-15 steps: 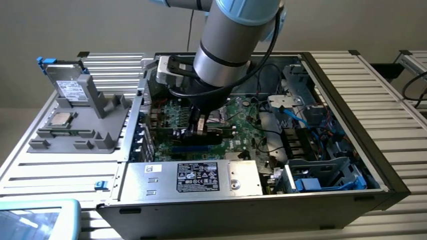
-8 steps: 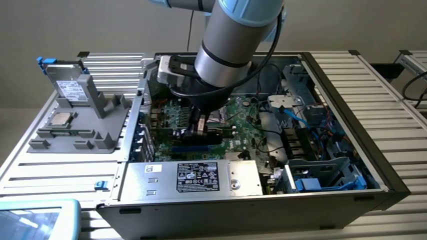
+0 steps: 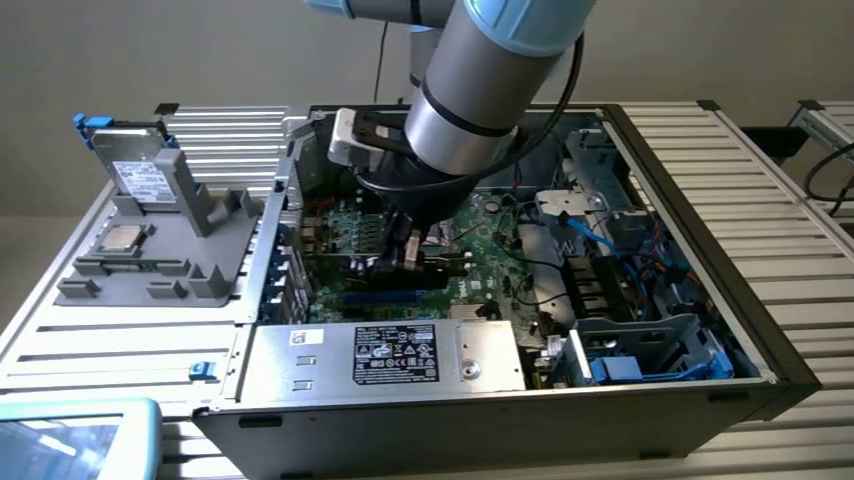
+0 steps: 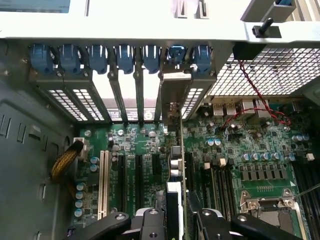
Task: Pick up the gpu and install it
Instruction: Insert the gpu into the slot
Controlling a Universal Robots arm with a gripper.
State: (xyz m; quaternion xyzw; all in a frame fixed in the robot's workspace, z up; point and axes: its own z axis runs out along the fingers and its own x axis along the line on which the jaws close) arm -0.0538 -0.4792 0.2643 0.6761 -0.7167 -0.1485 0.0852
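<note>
ok so the claw (image 4: 176, 222) is closed on the gpu (image 4: 175, 165). in the wrist view the card stands on edge between the two fingers (image 4: 150, 222), one pad on each flat face, pinched near the end away from its silver bracket (image 4: 175, 87).

location: in the exterior view, reading the picture as a clock, the claw (image 3: 411, 245) is down inside the open pc case (image 3: 681, 200), a little toward 10 o'clock from the case's middle. the power supply (image 3: 387, 355) is at 6 o'clock from it, and the grey parts stand (image 3: 147, 250) is outside at 9 o'clock. the card runs straight out from the claw across the motherboard (image 4: 240, 150), and its bracket sits up against the rear slot openings under the row of blue clips (image 4: 150, 57). can't tell whether the bottom edge is actually in a slot or just above one.

handling, my guess only: light and stiff, so no sag, but it's fragile. bare circuit board, little components and an edge connector that hates being forced in crooked. gripping across the flat faces like this looks sensible to me. the risk is the card tipping or twisting in the pads if it meets the slot off-line, and metal pads on a smooth heatsink face could slip under a push.
</note>
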